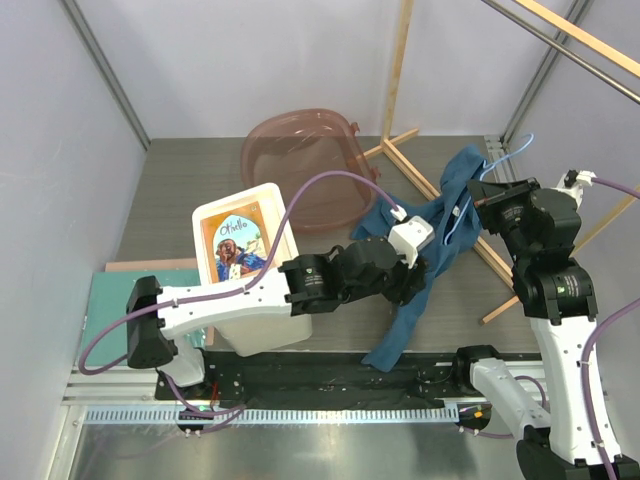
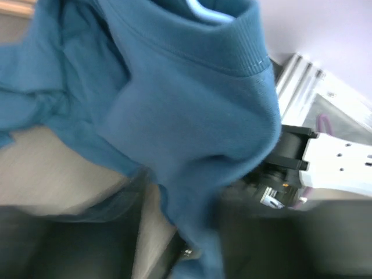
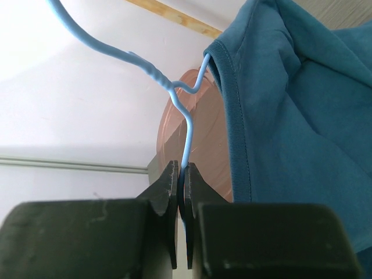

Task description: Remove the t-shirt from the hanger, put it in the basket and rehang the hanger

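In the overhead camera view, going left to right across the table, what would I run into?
Green mat → white box → t-shirt → right gripper

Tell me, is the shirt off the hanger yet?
Not yet. Done: the right gripper pinches the blue wire hanger below its hook. In hand: the left gripper is up against the teal t-shirt; its grip is hidden. Left: the collar is around the wire, so it must slide off.
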Controlling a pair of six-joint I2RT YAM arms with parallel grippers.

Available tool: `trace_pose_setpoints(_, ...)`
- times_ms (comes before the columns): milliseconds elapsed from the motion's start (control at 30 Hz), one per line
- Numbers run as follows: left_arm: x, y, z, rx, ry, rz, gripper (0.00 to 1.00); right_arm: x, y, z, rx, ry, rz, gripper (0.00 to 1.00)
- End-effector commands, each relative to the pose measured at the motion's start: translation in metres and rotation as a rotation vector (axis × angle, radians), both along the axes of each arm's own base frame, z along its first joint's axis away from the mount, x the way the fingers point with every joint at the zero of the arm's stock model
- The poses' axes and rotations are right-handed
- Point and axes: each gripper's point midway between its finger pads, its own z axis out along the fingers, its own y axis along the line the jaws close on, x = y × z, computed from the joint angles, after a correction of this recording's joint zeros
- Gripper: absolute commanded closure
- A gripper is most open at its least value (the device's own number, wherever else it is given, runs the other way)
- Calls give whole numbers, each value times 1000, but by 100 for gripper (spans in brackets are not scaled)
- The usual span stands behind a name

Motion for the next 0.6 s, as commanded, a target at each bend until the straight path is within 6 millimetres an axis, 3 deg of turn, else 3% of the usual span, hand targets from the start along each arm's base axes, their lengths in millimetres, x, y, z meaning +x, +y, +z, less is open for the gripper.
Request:
trace_pose_setpoints(0,-12,-1,15,-63,31,-52,81,-3,1,29,18,-97,-1,99)
trace_pose_setpoints(33,-13,2,9,-51,44,-48,100,-1,-2,28,11,-94,-17,99)
trace_pose_setpoints(100,-18,8,5,-51,71,-47,100,2,-5,23,1,-88,-35,99)
trace_pose_setpoints(167,-24,17,-11,-29,102,-56,100,7,-11,19,-21,-85,-65,99)
trace_pose_setpoints(200,-27,23,-6,-48,112,-52,100,9,-12,16,-31,-77,-71,99)
trace_pose_setpoints(233,-30,30,-23,-29,143,-42,100,11,-14,14,-49,-71,-79,99)
trace_pose_setpoints(267,-32,33,-27,-31,158,-40,100,15,-18,11,-59,-63,-97,99)
trace_pose_setpoints(333,-38,41,-25,-69,184,-32,100,19,-19,8,-72,-55,-104,99)
trace_pose_setpoints(367,-39,48,-39,-50,198,-22,100,22,-20,6,-76,-48,-108,99)
trace_pose_setpoints(567,-46,57,-54,-66,243,2,100,25,-17,12,-38,-69,-104,99)
